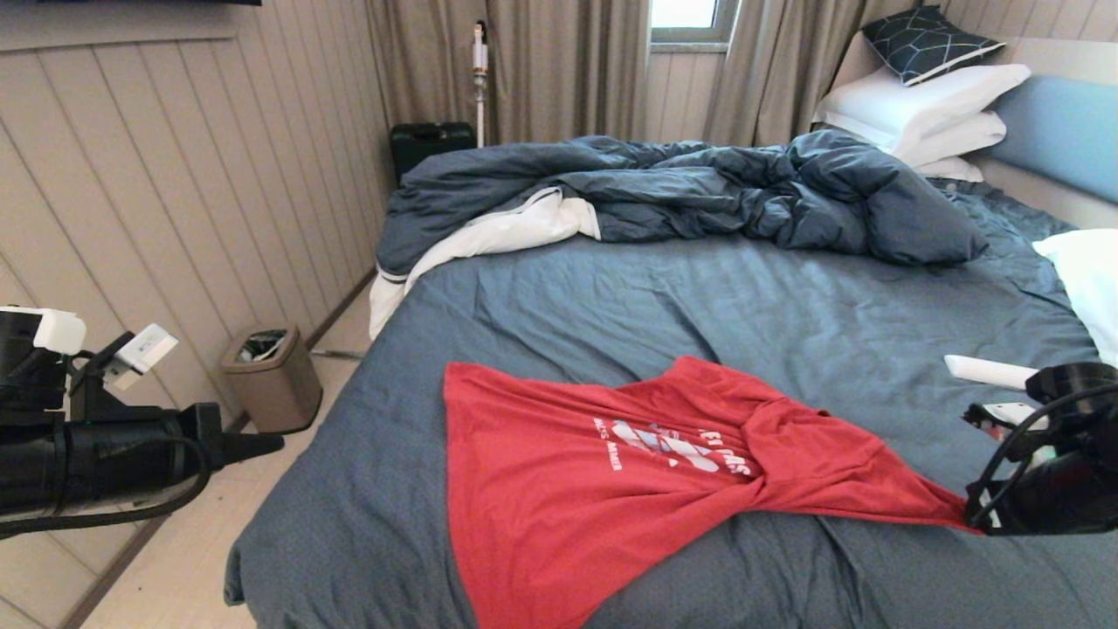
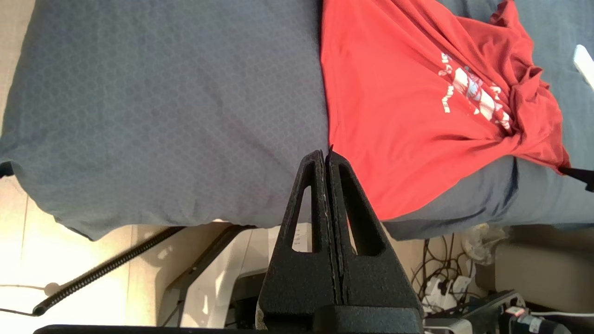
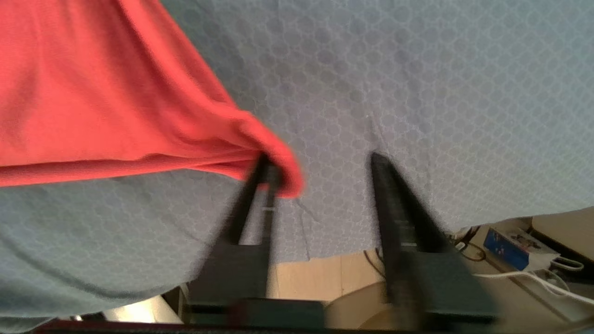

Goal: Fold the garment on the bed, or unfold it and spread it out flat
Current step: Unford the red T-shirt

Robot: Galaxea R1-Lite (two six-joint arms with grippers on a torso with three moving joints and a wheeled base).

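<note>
- The red short-sleeved T-shirt with white chest print lies on the blue-grey sheet of the bed, near the front edge, its right corner drawn to a twisted point.
- Right gripper: fingers apart, with the corner draped on one finger. Risk: fabric snags and drags when the arm retracts.
- Left gripper: fingers pressed together, empty, off the bed's left side.
- Risk: the bunched chest folds remain, so the shirt does not lie flat.
- Risk: the overhanging hem slides off the mattress.
</note>
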